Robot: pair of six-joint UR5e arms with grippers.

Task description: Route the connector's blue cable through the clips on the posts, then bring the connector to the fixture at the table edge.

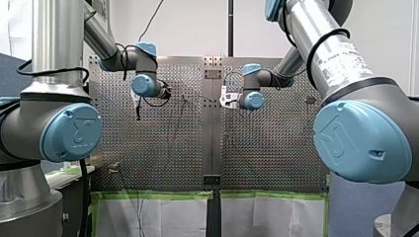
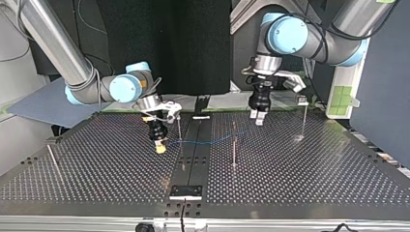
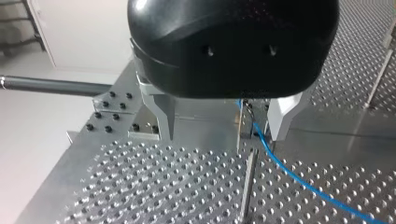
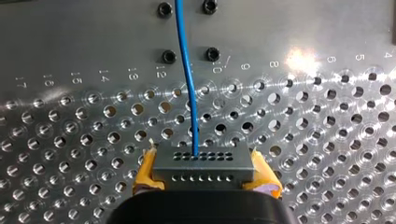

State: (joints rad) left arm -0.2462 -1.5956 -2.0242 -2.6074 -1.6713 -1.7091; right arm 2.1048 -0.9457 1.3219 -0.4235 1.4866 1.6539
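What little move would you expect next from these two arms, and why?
Probably my left gripper closes on the blue cable: its metal fingers stand open with the cable running between them, close to one, while my right gripper clamps the connector.

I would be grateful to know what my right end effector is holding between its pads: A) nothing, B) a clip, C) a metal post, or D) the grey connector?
D: the right wrist view shows the right end effector with its yellow pads pressed on both sides of the grey connector, the blue cable leaving its face.
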